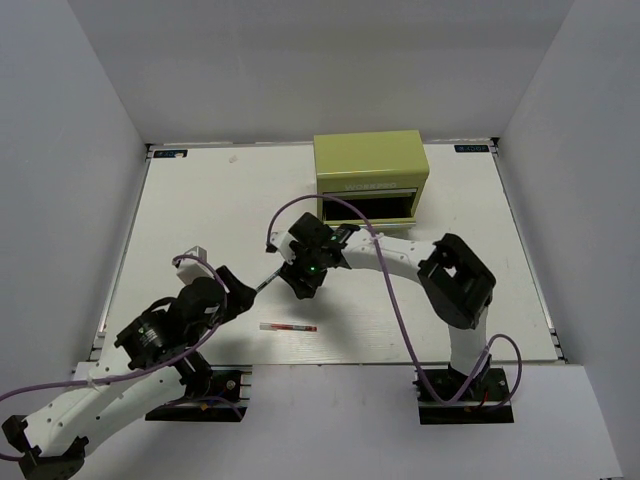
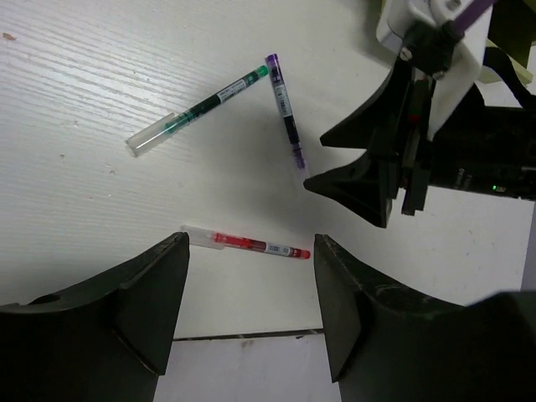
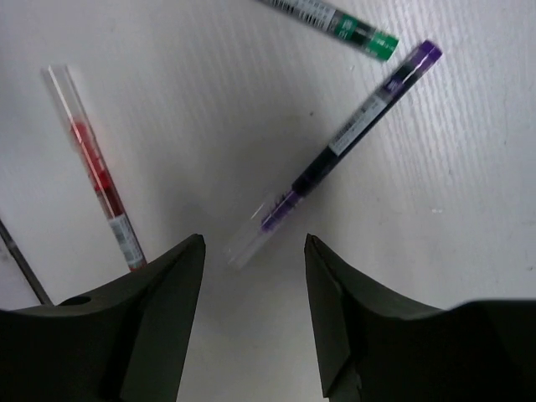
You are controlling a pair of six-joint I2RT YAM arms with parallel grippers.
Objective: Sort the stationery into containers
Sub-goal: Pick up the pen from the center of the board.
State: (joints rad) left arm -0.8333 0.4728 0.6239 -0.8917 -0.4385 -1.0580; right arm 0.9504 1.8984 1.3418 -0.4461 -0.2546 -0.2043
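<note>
- Left gripper [image 2: 251, 261] fingers apart, empty; thin red-and-clear pen [image 2: 251, 244] on white table [image 1: 200, 200] just ahead.
- Right gripper [image 3: 253, 251] fingers apart (empty too), near clear end of thin purple-and-clear pen [image 3: 335, 151]; green-and-clear pen [image 2: 201, 109] beside.
- Olive-green metal box cabinet [image 1: 370, 160] far side, well apart.

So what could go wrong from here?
The right pincer, open, sits over the clear end of the purple pen, not its middle, so the pen may swing when gripped. Its other end lies almost against the green pen, which may get knocked. The left pincer hangs open over the red pen close by, so the two pincers could bump.
</note>
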